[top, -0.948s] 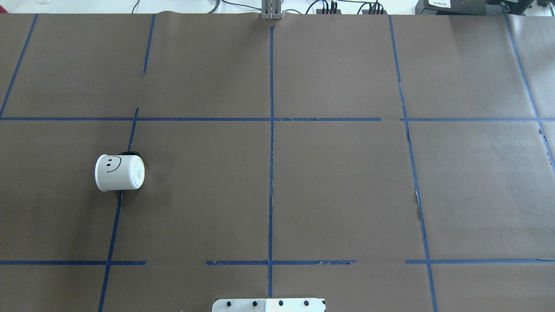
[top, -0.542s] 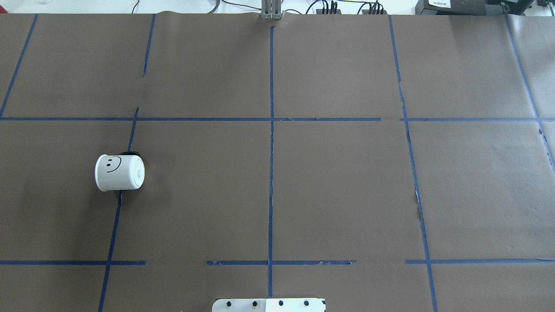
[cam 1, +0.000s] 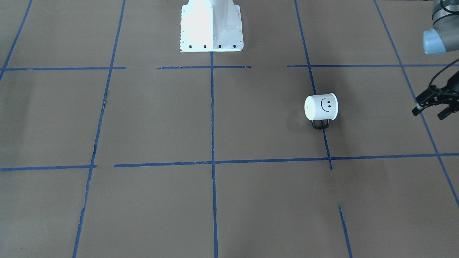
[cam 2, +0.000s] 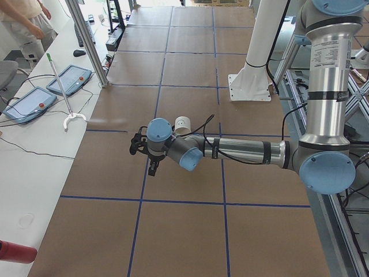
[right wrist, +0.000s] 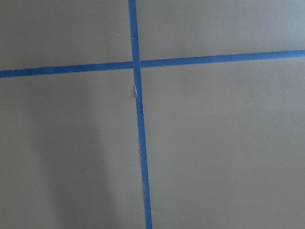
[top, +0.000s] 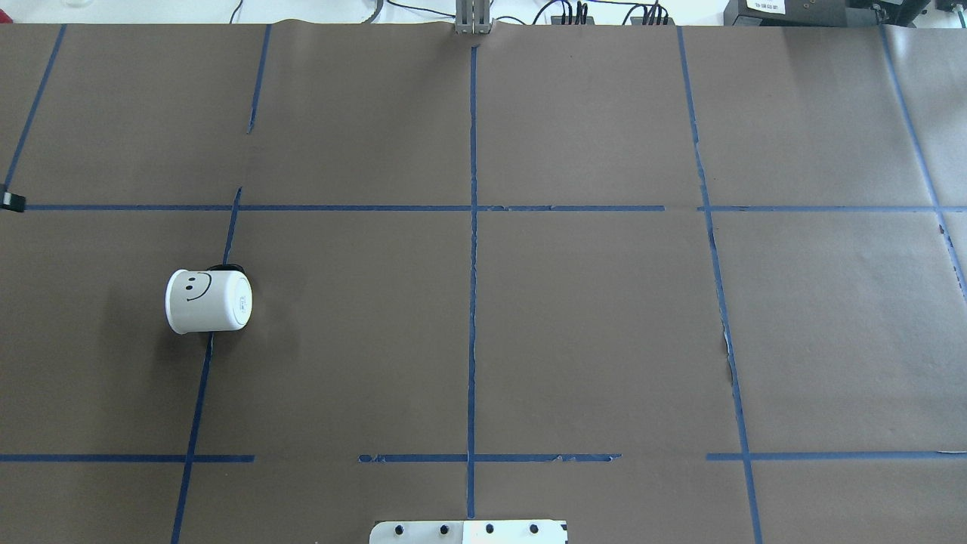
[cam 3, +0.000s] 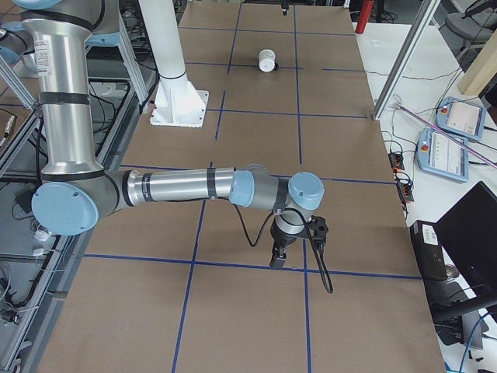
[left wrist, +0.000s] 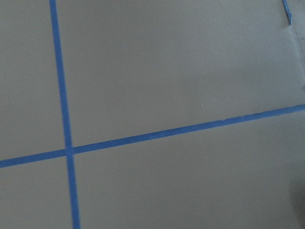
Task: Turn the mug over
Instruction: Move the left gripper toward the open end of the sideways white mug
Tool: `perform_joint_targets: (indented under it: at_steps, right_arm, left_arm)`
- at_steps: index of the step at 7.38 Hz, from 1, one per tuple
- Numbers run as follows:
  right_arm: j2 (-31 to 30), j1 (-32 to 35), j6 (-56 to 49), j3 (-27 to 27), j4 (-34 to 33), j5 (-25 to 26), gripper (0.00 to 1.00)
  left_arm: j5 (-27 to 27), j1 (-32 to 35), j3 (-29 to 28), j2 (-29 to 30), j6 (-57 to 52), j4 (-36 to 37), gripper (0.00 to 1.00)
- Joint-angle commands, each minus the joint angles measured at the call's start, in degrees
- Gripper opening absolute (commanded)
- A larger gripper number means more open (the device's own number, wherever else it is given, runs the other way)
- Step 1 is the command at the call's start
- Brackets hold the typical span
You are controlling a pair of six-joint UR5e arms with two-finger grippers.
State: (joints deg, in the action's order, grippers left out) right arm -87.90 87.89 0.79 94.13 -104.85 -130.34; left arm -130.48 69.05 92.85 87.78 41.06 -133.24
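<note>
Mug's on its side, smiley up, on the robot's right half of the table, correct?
No. The mug is on its side, smiley up, but on the robot's left half of the table; the overhead exterior view shows it.

Matt brown paper (top: 604, 317) lies smooth before me; its blue tape lines (top: 472, 302) are frayed in places. The mug (top: 208, 301) looks glossy, my base plate (cam 1: 211, 28) matte white.
</note>
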Motion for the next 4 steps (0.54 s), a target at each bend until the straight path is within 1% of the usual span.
perform_joint_targets:
  at_steps: [1,2,4]
  right_arm:
    - [0.01,0.00,0.00,0.00,0.00,0.00,1.00]
    - [0.01,0.00,0.00,0.00,0.00,0.00,1.00]
    - [0.01,0.00,0.00,0.00,0.00,0.00,1.00]
  left_arm:
    - [13.94,-12.21,0.65,-1.20,20.90,-9.39,1.00]
    - [18.81,-16.18,1.70,-1.21,25.77,-9.41,1.00]
    - [21.92,-22.08,6.44,-1.29,37.18,-9.58,1.00]
